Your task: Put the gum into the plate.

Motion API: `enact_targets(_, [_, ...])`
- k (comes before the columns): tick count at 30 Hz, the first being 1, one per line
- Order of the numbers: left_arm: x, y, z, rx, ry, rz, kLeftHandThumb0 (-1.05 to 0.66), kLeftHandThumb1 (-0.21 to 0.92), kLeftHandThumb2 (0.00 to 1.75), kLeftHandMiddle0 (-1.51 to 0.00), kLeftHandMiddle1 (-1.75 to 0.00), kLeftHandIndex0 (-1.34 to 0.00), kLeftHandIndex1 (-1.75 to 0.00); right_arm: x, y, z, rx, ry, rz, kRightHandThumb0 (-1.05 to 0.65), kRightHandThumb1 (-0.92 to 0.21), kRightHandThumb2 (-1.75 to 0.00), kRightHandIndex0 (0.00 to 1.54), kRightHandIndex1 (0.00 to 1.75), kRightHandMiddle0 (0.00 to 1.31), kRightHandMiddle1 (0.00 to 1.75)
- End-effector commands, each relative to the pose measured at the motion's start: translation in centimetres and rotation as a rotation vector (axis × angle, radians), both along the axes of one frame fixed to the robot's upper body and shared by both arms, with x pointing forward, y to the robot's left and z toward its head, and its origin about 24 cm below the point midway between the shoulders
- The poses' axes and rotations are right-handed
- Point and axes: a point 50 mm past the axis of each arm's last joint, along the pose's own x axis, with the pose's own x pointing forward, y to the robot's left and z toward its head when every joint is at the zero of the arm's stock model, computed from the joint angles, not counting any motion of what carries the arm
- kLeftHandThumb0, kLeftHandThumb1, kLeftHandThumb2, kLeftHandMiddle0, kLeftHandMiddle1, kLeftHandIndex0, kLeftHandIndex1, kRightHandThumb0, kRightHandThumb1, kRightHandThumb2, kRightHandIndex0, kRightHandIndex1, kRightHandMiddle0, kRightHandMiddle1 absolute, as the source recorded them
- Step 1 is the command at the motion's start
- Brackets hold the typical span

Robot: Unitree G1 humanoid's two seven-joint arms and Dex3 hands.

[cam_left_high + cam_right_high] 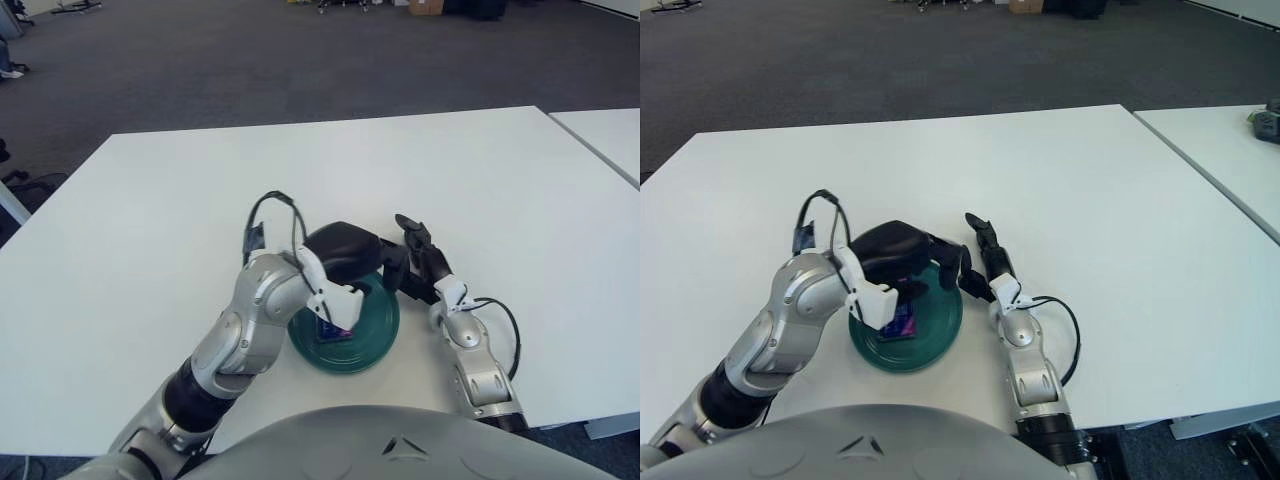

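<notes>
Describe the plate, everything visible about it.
The plate is round, dark green and glossy, looking like glass or glazed ceramic, with a raised rim. It lies flat on the white table, near the robot's edge. A small blue-purple gum pack lies inside it. The left robot hand hangs over its rear-left part, hiding it; the right robot hand shows beside its right rim.

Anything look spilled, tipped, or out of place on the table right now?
Nothing stands out. The gum lies inside the green plate, under the left hand. The right hand is at the plate's right edge.
</notes>
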Motion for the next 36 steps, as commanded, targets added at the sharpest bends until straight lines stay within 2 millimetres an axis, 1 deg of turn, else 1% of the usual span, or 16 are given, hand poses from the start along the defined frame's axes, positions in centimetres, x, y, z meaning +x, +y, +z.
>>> enact_targets(1, [1.5, 3.5, -0.7, -0.198, 0.031, 0.234, -0.17, 0.79, 0.56, -0.45, -1.33, -0.33, -1.56, -1.1, -0.6, -2.2, 0.037, 0.083, 0.014, -0.88, -0.92, -0.99, 0.21, 0.02, 0.00, 0.44])
enact_targets(2, [1.5, 3.8, -0.9, -0.233, 0.044, 0.270, -0.38, 0.84, 0.51, -0.38, -1.19, -0.23, -1.41, -1.0, -0.6, -2.3, 0.056, 0.082, 0.020, -0.88, -0.92, -0.98, 0.21, 0.01, 0.00, 0.44])
enact_targets(3, [1.7, 4.9, -1.6, -0.274, 0.071, 0.328, -0.51, 0.87, 0.48, -0.34, -1.09, -0.18, -1.29, -0.9, -0.6, -2.6, 0.086, 0.097, 0.016, -0.87, -0.92, -0.98, 0.21, 0.01, 0.00, 0.44])
enact_targets(4, [1.8, 5.6, -2.1, -0.302, 0.088, 0.369, -0.58, 0.88, 0.49, -0.31, -1.02, -0.14, -1.24, -0.8, -0.5, -2.8, 0.107, 0.106, 0.014, -0.87, -0.92, -0.97, 0.21, 0.01, 0.00, 0.44])
enact_targets(6, [2.0, 7.3, -3.0, -0.382, 0.132, 0.461, -0.77, 0.90, 0.52, -0.28, -0.75, -0.06, -1.07, -0.6, -0.3, -3.1, 0.147, 0.125, -0.011, -0.86, -0.92, -0.96, 0.20, 0.00, 0.00, 0.43])
enact_targets(7, [1.9, 7.6, -3.2, -0.439, 0.156, 0.506, -0.80, 0.91, 0.52, -0.27, -0.70, -0.05, -1.03, -0.5, -0.4, -3.2, 0.158, 0.131, -0.022, -0.86, -0.92, -0.96, 0.19, 0.00, 0.00, 0.43])
enact_targets(8, [1.8, 7.7, -3.4, -0.479, 0.172, 0.536, -0.86, 0.91, 0.53, -0.27, -0.57, -0.03, -0.93, -0.5, -0.4, -3.2, 0.166, 0.135, -0.029, -0.87, -0.92, -0.95, 0.20, 0.01, 0.00, 0.45])
enact_targets(10, [1.5, 7.7, -3.5, -0.545, 0.196, 0.577, -0.93, 0.92, 0.55, -0.26, -0.41, -0.01, -0.80, -0.5, -0.4, -3.3, 0.174, 0.137, -0.032, -0.87, -0.92, -0.94, 0.21, 0.01, 0.00, 0.46])
enact_targets(14, [0.5, 7.7, -4.0, -0.717, 0.246, 0.727, -0.99, 0.92, 0.63, -0.23, -0.22, 0.00, -0.61, -0.7, -0.2, -3.3, 0.196, 0.136, -0.032, -0.87, -0.92, -0.94, 0.23, 0.02, 0.00, 0.50])
enact_targets(15, [0.2, 8.0, -4.3, -0.749, 0.256, 0.768, -0.99, 0.92, 0.72, -0.18, -0.15, 0.00, -0.45, -0.8, -0.2, -3.3, 0.198, 0.139, -0.028, -0.86, -0.92, -0.93, 0.24, 0.02, 0.00, 0.51])
enact_targets(16, [-0.1, 8.2, -4.5, -0.768, 0.262, 0.794, -1.00, 0.92, 0.74, -0.18, -0.11, 0.00, -0.45, -0.8, -0.1, -3.3, 0.199, 0.142, -0.025, -0.86, -0.92, -0.93, 0.24, 0.02, 0.00, 0.51])
enact_targets(18, [-0.6, 8.7, -4.9, -0.797, 0.277, 0.843, -1.00, 0.92, 0.75, -0.18, -0.06, 0.00, -0.44, -0.9, -0.1, -3.3, 0.200, 0.146, -0.020, -0.86, -0.92, -0.93, 0.23, 0.01, 0.00, 0.51])
enact_targets(22, [-2.3, 10.4, -6.6, -0.873, 0.354, 1.004, -0.98, 0.92, 0.86, -0.13, -0.02, 0.00, -0.34, -1.1, -0.1, -3.4, 0.204, 0.151, -0.008, -0.85, -0.92, -0.93, 0.22, 0.00, 0.00, 0.48])
enact_targets(25, [-2.7, 11.0, -7.3, -0.912, 0.379, 1.068, -0.96, 0.92, 0.89, -0.12, -0.01, 0.00, -0.31, -1.2, -0.1, -3.3, 0.209, 0.153, -0.007, -0.84, -0.92, -0.92, 0.21, 0.00, 0.00, 0.46])
enact_targets(32, [-3.1, 10.8, -8.8, -0.983, 0.413, 1.127, -0.95, 0.92, 0.93, -0.13, -0.01, 0.00, -0.33, -1.1, -0.1, -3.3, 0.213, 0.157, -0.007, -0.84, -0.92, -0.92, 0.19, 0.00, 0.00, 0.45])
enact_targets(36, [-3.8, 9.8, -10.6, -1.025, 0.461, 1.161, -0.94, 0.92, 0.93, -0.16, -0.02, 0.00, -0.38, -1.1, -0.1, -3.4, 0.219, 0.162, -0.012, -0.84, -0.92, -0.92, 0.19, 0.00, 0.00, 0.45])
